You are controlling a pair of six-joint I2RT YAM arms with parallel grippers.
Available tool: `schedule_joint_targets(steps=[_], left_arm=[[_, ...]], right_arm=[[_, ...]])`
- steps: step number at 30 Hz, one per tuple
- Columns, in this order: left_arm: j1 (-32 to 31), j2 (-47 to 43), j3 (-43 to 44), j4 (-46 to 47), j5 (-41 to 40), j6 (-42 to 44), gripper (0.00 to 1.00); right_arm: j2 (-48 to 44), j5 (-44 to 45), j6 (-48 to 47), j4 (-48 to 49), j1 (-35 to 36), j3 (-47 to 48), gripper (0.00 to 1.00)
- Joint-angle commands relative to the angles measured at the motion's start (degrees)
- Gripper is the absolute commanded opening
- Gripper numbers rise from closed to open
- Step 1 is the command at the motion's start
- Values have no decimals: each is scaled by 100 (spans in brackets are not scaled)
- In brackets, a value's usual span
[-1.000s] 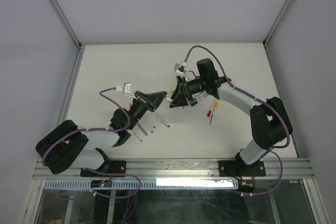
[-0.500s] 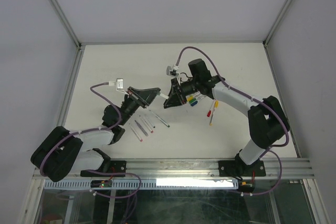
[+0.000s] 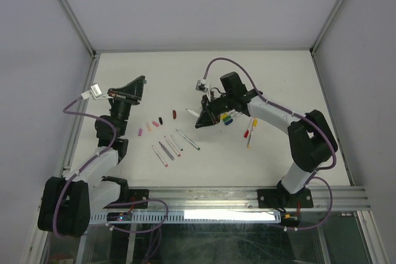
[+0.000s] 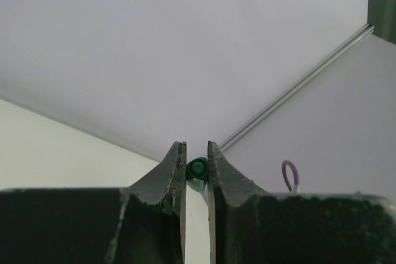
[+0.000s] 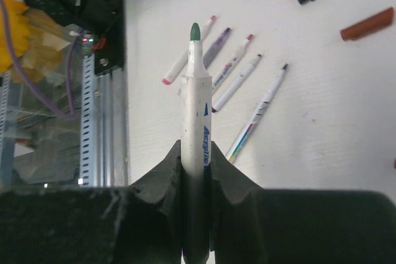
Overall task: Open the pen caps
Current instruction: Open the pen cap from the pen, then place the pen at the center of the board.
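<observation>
1. At the far left, the left jaws are raised above the desk [image 3: 278, 72]. They are closed on a small green pen cap [image 4: 198, 167], which is pinched between the tips.
2. Next, I see a row of 5 loose caps [image 3: 154, 123] lying on the desk: pink, peach, pink, black and red-brown.
3. Just nearer the arm bases, 5 uncapped pens [image 3: 175, 145] lie side by side, apart from both arms.
4. Right of the middle, the right jaws clamp the white barrel of an uncapped green-tipped pen [image 5: 196, 109]. Its tip sticks out past the jaws.
5. Just beside them are capped pens [image 3: 229, 117] with green, yellow and blue ends.
6. Farthest right, 2 more capped pens [image 3: 250, 130] lie on the desk, 1 red-capped and 1 yellow-capped.
</observation>
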Motion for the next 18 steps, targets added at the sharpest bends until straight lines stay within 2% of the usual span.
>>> schedule_joint_targets(steps=[1, 5, 10, 18], left_arm=[[25, -203, -512, -325, 494, -50, 0], [33, -253, -1110, -504, 491, -189, 0], [35, -377, -1169, -1176, 647, -354, 0], [37, -562, -1272, -1582, 654, -260, 0]], right_arm=[[142, 1640, 444, 166, 293, 133, 0], [369, 2810, 395, -58, 637, 355, 0], [720, 3646, 468, -195, 930, 516, 1], [1149, 4048, 434, -574, 1124, 771, 8]])
